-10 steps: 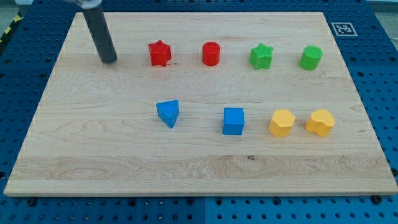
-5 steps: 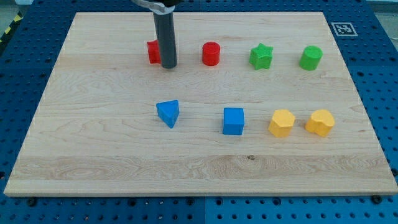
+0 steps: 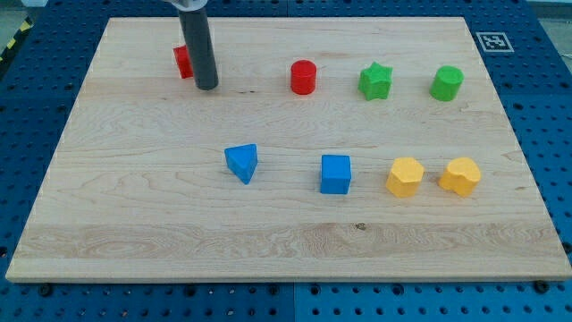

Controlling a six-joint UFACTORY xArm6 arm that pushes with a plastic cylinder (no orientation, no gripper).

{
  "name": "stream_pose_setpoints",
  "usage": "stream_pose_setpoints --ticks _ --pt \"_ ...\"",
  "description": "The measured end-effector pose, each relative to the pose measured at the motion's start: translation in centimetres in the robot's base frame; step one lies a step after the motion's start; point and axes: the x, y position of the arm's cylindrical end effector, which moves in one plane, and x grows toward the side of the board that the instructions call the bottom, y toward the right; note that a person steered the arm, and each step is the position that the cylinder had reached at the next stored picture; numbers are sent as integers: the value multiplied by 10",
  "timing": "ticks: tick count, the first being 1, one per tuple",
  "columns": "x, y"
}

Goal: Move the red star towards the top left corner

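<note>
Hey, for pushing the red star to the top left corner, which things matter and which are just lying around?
In the job: red star block, mostly hidden behind the rod; my tip, at its right.

Lying about: red cylinder, green star, green cylinder, blue triangle, blue cube, two yellow blocks.

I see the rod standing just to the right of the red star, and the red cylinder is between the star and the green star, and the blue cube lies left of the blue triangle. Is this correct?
One detail is wrong. In the camera view, the blue cube lies to the right of the blue triangle, not left. The rest stands: my tip is just right of the red star, and the red cylinder sits between it and the green star.
</note>
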Motion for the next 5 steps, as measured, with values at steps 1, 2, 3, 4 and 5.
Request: stream_pose_setpoints --ticks 1,2,3,4,5 --pt "-38 -19" --pt "-61 -42" --pt "-69 -55" --pt "-71 -69" --pt "-55 -40"
